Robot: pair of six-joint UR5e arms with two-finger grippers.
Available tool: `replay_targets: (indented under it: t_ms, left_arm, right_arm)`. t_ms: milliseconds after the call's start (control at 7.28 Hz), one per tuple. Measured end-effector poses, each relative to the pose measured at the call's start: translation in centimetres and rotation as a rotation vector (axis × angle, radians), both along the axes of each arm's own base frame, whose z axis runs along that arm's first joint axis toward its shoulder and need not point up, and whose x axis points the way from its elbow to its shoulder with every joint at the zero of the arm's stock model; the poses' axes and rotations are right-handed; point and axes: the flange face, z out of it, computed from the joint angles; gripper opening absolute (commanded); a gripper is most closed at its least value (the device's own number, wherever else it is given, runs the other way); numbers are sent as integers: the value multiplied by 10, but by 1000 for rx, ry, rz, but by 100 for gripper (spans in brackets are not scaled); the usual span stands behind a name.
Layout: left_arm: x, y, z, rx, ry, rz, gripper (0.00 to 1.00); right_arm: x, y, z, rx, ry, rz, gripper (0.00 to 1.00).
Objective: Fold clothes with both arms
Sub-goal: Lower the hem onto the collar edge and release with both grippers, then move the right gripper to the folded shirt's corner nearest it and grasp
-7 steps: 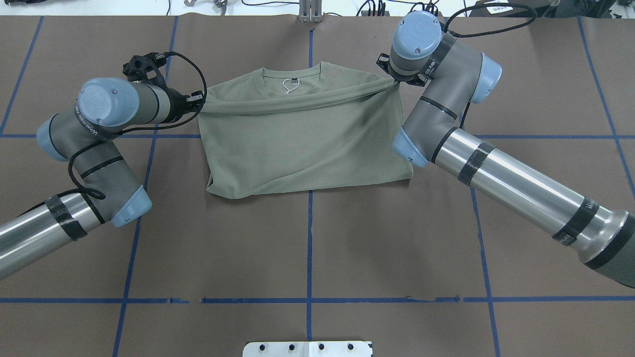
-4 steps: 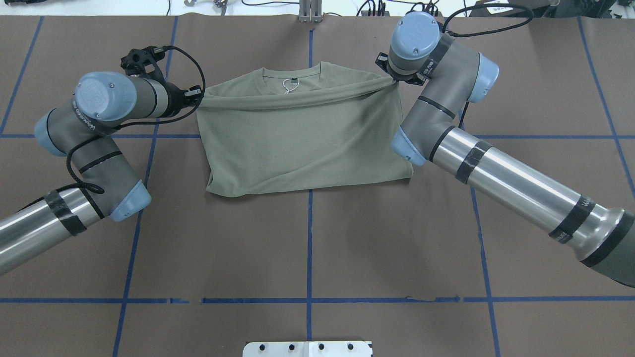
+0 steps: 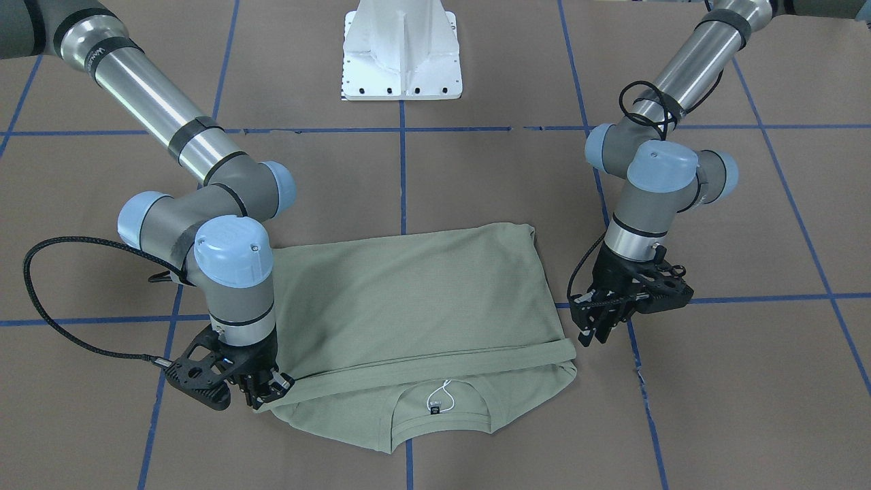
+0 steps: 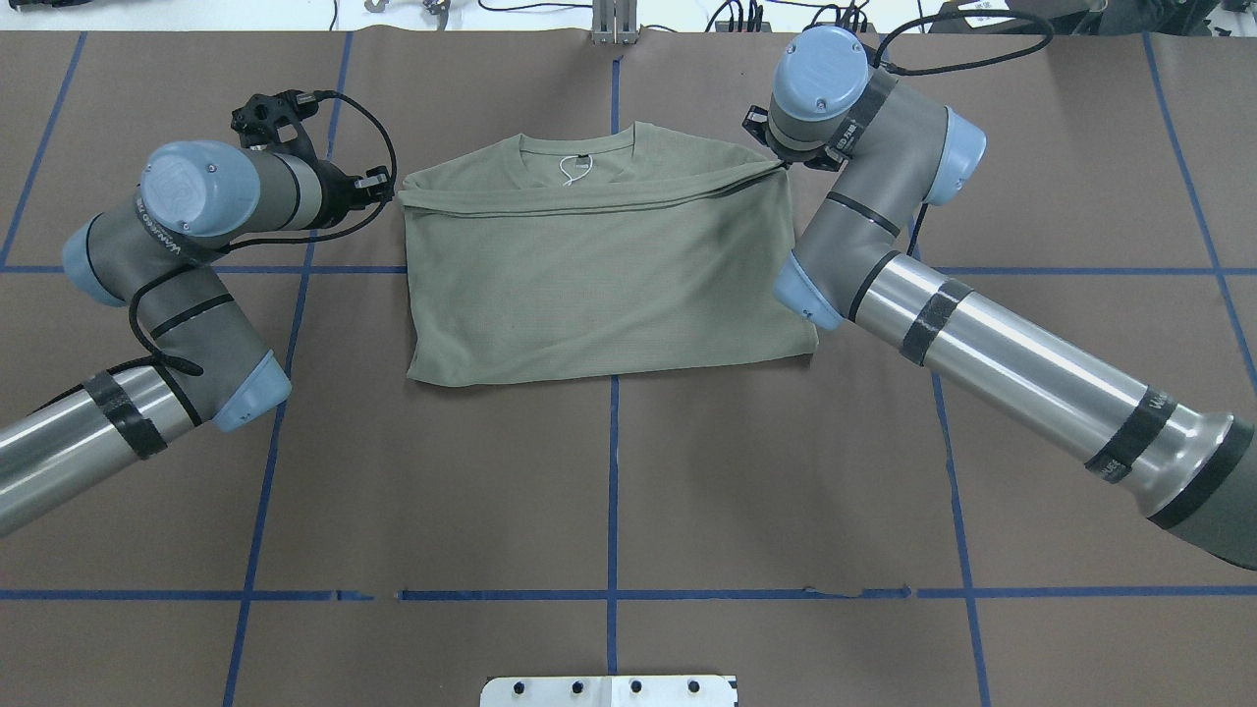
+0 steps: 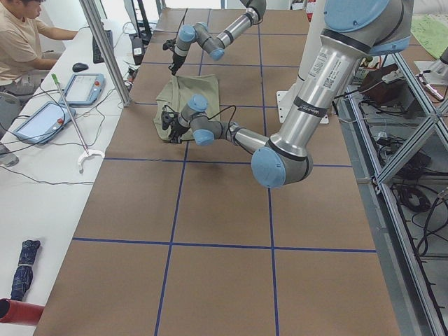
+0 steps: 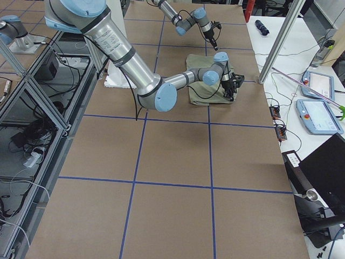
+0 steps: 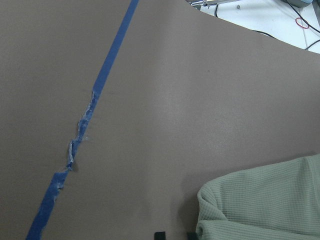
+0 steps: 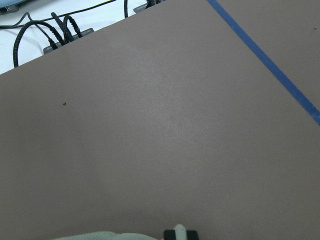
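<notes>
The sage-green shirt (image 4: 599, 285) lies on the brown table, its lower half folded up over the chest. The collar and white string tag (image 4: 570, 172) show beyond the fold edge. My right gripper (image 4: 781, 162) is shut on the right end of that fold edge, which rises slightly toward it; in the front view it (image 3: 269, 395) pinches the cloth low over the table. My left gripper (image 3: 593, 332) hangs open just off the shirt's other corner, touching nothing. Its wrist view shows the shirt corner (image 7: 265, 205) lying beside the two fingertips (image 7: 159, 235).
The white pedestal (image 3: 401, 54) stands at the robot's side of the table. Blue tape lines (image 4: 614, 491) cross the brown cover. A person (image 5: 21, 42) sits at a side table with tablets beyond the table's far edge.
My left gripper has let go of the fold edge and drawn away to the left. That end of the fold has dropped flat. The right gripper keeps its hold, barely moved.
</notes>
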Motion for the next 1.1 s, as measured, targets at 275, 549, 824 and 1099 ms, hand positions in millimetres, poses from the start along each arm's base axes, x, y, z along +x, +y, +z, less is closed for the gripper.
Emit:
replay_targets:
  t_ms: [275,549,824,1099]
  left_arm:
    - [-8,-6,0,8,-2,-7,50]
    - [-15,-9,-2,19,10,-11,50]
    - [-20,-11,-7,42,34,-16,50]
    - [-24,-11,-13,65,55,-19,50]
  right_arm:
    - [4,-1,-10,11,-18,7,46]
    - [23,17,-28,23,-98,1,64]
    - [45,98,-23,-1,-226,-21,82]
    - [42,183,3,-70,-287,-37,82]
